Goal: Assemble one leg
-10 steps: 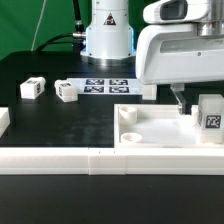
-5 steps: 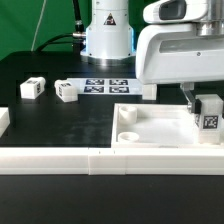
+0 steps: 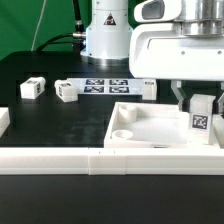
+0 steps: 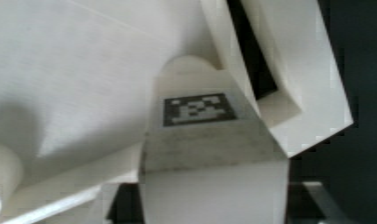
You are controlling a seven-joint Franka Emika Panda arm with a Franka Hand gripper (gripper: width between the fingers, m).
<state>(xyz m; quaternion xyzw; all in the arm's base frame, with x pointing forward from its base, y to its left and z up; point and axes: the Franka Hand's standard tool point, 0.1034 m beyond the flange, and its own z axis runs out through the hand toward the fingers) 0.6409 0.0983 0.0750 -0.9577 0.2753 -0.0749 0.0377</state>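
My gripper [image 3: 201, 104] is shut on a leg [image 3: 203, 120], a small white block with a black-and-white tag on its side. It holds the leg upright over the corner of the large white tray part [image 3: 150, 124] at the exterior view's right. Whether the leg touches the tray I cannot tell. In the wrist view the leg [image 4: 211, 140] fills the middle between the dark fingers [image 4: 128, 205], tag facing the camera, with the tray's rim [image 4: 283, 70] beside it. Three more legs lie on the black table: one [image 3: 33, 88], a second [image 3: 66, 91] and a third [image 3: 148, 87].
The marker board [image 3: 105, 86] lies at the back by the robot base [image 3: 106, 35]. Long white rails [image 3: 60, 160] run along the front edge. Another white part [image 3: 3, 118] sits at the exterior view's left. The tray has corner holes [image 3: 128, 135].
My gripper has moved with the leg toward the exterior view's left. The tray has turned and shifted to the left; the other parts have not moved.
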